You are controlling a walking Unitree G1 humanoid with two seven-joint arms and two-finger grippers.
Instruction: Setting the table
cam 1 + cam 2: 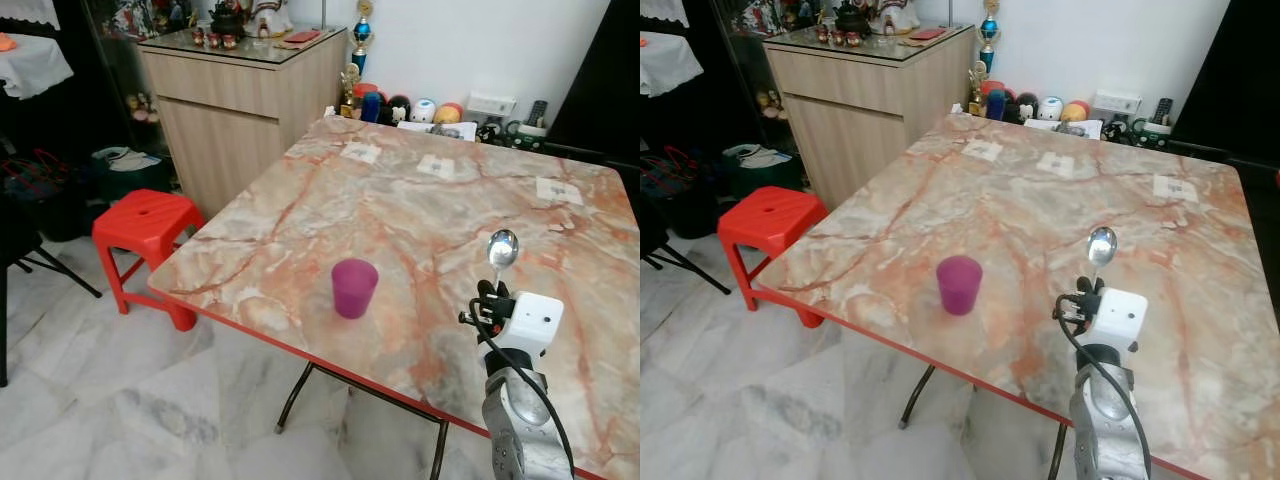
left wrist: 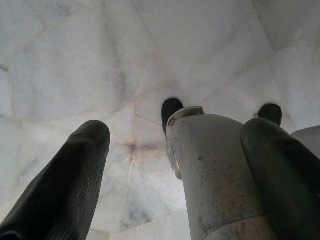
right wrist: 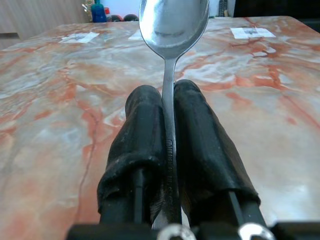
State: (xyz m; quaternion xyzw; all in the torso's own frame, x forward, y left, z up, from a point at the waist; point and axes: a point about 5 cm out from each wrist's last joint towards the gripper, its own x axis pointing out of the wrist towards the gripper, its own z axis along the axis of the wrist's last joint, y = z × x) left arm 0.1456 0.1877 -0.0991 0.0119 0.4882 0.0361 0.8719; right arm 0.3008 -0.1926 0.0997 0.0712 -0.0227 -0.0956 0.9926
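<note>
A silver spoon [image 1: 502,247] stands bowl-up above the marble table [image 1: 420,210], its handle pinched in my right gripper [image 1: 493,290]. In the right wrist view the two black fingers [image 3: 150,130] press together on the spoon's handle [image 3: 170,100], shut on it. A purple cup [image 1: 354,287] stands upright near the table's front edge, to the left of the right gripper and apart from it. My left gripper [image 2: 175,150] hangs over the floor with its fingers [image 2: 75,170] wide apart, open, nothing between them.
A red stool [image 1: 146,225] stands left of the table. Behind it is a wooden cabinet [image 1: 240,95]. Paper slips [image 1: 436,166] lie on the table's far part, with small toys and a trophy along the back wall. My own silver leg [image 2: 210,175] stands below the left gripper.
</note>
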